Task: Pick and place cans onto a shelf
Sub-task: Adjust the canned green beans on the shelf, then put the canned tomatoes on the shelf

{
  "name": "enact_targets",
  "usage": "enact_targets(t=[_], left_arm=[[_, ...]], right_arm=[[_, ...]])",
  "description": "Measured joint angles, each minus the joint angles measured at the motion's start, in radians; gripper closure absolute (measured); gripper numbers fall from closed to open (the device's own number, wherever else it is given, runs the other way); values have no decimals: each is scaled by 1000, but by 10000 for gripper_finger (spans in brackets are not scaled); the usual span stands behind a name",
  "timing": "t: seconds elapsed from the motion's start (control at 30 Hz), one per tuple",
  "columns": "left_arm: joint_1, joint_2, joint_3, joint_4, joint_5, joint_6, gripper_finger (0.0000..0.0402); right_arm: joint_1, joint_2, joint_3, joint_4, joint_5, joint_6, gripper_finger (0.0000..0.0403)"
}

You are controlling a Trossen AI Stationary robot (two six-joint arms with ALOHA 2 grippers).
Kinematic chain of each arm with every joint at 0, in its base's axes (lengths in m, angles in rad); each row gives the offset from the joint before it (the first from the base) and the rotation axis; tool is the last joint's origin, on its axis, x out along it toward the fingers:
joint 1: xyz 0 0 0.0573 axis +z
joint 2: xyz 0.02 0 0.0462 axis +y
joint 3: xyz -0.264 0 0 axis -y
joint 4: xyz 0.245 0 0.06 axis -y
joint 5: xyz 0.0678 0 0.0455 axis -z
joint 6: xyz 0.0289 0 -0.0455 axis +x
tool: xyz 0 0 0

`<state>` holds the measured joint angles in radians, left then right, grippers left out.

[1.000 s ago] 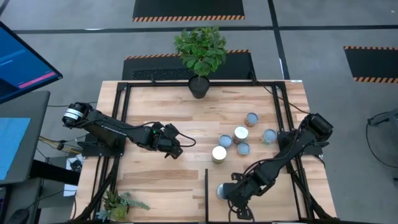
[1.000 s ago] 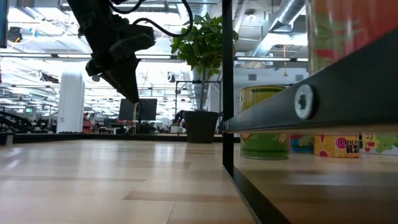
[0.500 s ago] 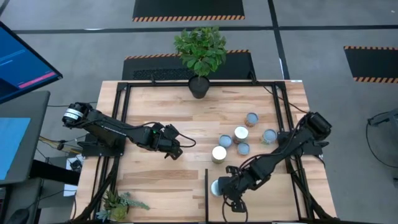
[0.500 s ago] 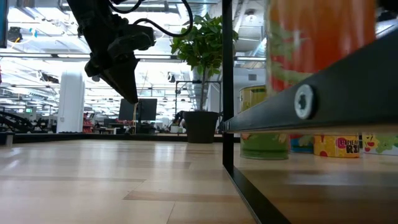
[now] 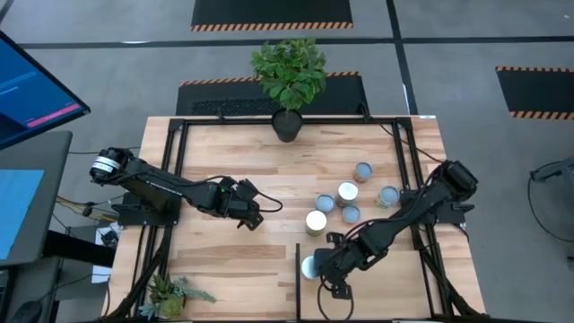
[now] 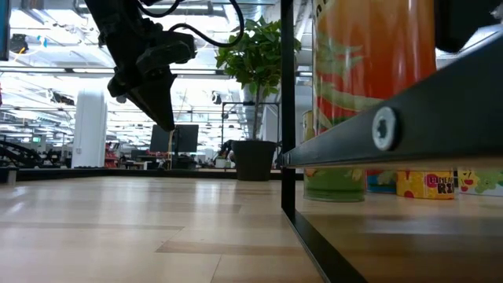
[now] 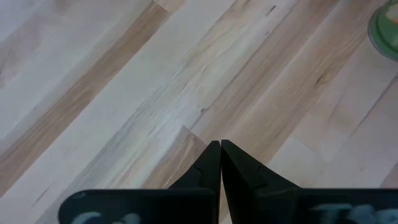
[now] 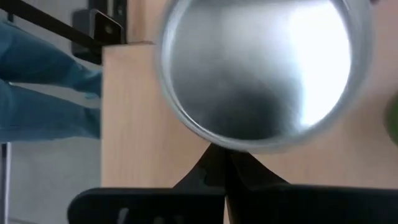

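A can with a silvery top (image 5: pixel 309 267) and an orange and green label (image 6: pixel 373 63) stands upright on the shelf (image 5: pixel 395 289), near the shelf's left edge. My right gripper (image 5: pixel 325 269) is shut, on the can's right side. Several other cans (image 5: pixel 347 193) stand on their bases on the tabletop, right of the middle. My left gripper (image 5: pixel 258 213) is shut and empty. It hangs above the tabletop's middle left and also shows in the low view (image 6: pixel 161 110). My right gripper has its shut fingertips (image 8: pixel 219 163) at the can's top rim (image 8: pixel 214 144), coming from the table's right side and slanting down. The rim hides the very tips, so I cannot tell whether they press on it. The can stands upright on the shelf.
A black plant pot (image 5: pixel 287 126) stands at the table's far edge. A small plant (image 5: pixel 170 294) lies at the near left corner. The shelf's black front bar (image 6: pixel 409 118) and post (image 6: pixel 288 110) run near the can. A screen (image 5: pixel 27 85) stands left of the table.
My right gripper has gone toward the table's left edge and toward the far edge. The silvery-topped can has gone along with it across the shelf, staying upright.
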<state>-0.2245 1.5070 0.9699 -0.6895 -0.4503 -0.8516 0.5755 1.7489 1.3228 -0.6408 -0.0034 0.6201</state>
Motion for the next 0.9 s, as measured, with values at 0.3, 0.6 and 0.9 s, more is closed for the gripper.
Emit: enact_targets(t=[0.3, 0.6, 0.9], left_arm=[[0, 0, 0, 0, -2, 0, 401], [0, 0, 0, -1, -9, 1, 401], [0, 0, 0, 0, -27, -8, 401]], right_arm=[[-46, -140, 0, -352, 119, 93, 391], [-198, -336, 0, -633, 333, 93, 376], [-461, -329, 0, -595, 214, -249, 322]])
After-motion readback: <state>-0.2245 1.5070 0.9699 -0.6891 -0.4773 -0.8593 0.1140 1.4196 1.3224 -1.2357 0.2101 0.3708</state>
